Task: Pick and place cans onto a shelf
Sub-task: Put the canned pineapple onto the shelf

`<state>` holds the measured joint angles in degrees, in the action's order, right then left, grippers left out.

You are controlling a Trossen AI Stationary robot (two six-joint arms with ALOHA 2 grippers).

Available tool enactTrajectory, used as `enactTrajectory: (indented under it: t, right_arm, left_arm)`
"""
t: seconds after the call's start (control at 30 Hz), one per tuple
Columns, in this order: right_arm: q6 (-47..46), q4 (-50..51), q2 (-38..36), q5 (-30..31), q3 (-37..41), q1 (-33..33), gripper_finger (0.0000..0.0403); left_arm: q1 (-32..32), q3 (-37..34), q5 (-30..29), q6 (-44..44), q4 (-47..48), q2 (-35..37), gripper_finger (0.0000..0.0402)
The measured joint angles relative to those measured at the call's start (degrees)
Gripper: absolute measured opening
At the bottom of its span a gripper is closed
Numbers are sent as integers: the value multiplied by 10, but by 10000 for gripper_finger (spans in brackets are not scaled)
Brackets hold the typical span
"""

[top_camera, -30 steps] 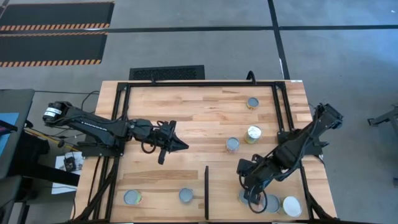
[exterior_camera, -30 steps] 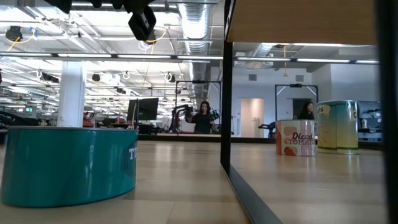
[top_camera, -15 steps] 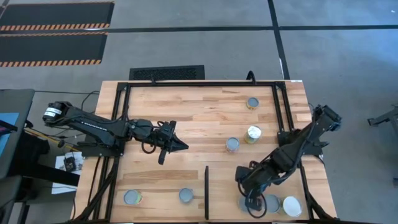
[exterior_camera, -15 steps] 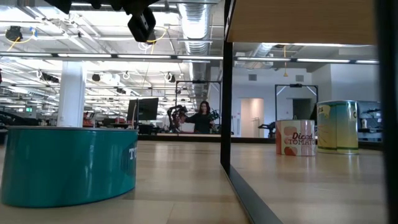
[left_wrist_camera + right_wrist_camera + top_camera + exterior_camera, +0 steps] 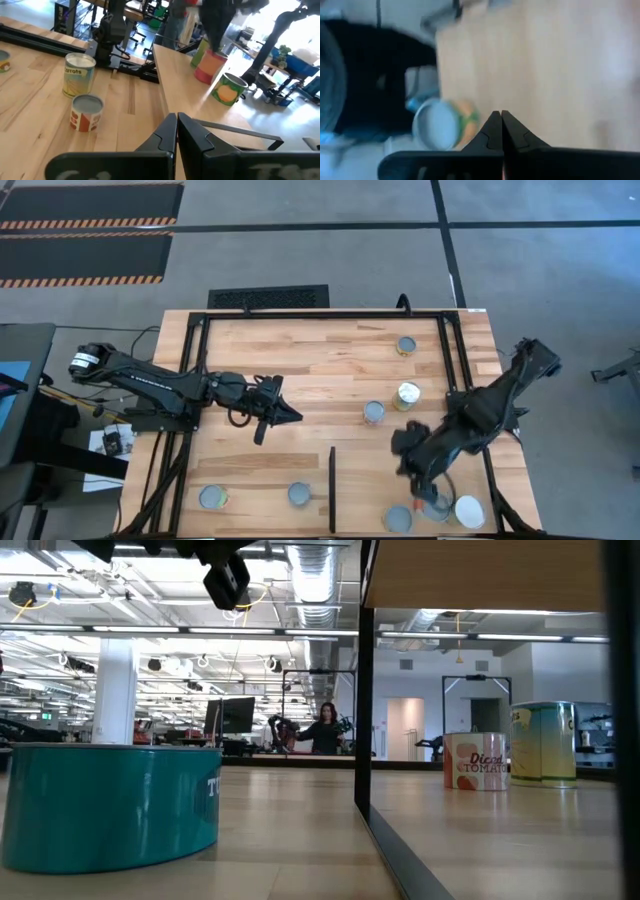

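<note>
Cans stand on the plank table: one far (image 5: 406,345), two mid-table (image 5: 407,394) (image 5: 373,412), two near the front left (image 5: 212,497) (image 5: 299,495). Three more (image 5: 398,518) (image 5: 435,508) (image 5: 468,510) stand on the shelf (image 5: 365,480), right of its black divider (image 5: 331,490). My right gripper (image 5: 428,492) is shut and empty, raised above the shelf's cans; in its wrist view a green-labelled can (image 5: 442,125) lies below its tips (image 5: 501,120). My left gripper (image 5: 292,415) hovers shut over mid-table and points at the two mid-table cans (image 5: 79,75) (image 5: 87,112).
A black frame (image 5: 450,350) runs round the tabletop. In the low view a teal can (image 5: 110,805) stands close by on the left, the divider's upright (image 5: 365,690) is in the middle, and two cans (image 5: 474,760) (image 5: 543,743) stand farther right. A person stands far behind.
My right gripper has risen from low beside the shelf's leftmost can, rolling a little. That can now shows whole. The gripper has stayed shut.
</note>
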<state>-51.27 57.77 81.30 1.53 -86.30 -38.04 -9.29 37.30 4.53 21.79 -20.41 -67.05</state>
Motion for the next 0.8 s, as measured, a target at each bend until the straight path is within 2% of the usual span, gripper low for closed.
enactTrajectory:
  t: [0.13, 0.2, 0.33, 0.47, 0.6, 0.8]
  right_arm:
    - [96, 1, -45, 111, 2, 8, 3]
    - [139, 0, -66, 145, 15, 17, 3]
    - [181, -40, -125, 149, 81, 54, 3]
    - [199, -122, -198, 136, 173, 93, 2]
    - [212, -192, -273, 132, 252, 128, 2]
    - [214, -189, -357, 133, 327, 177, 3]
  left_arm:
    - [-6, 0, -11, 4, 16, 0, 0]
    - [-10, 0, -14, 11, 24, 0, 0]
    - [-16, 11, -33, 18, 68, 0, 0]
    - [-18, 35, -71, 18, 133, 0, 0]
    - [-18, 48, -97, 20, 155, 0, 0]
    - [-18, 50, -151, 56, 188, 0, 0]
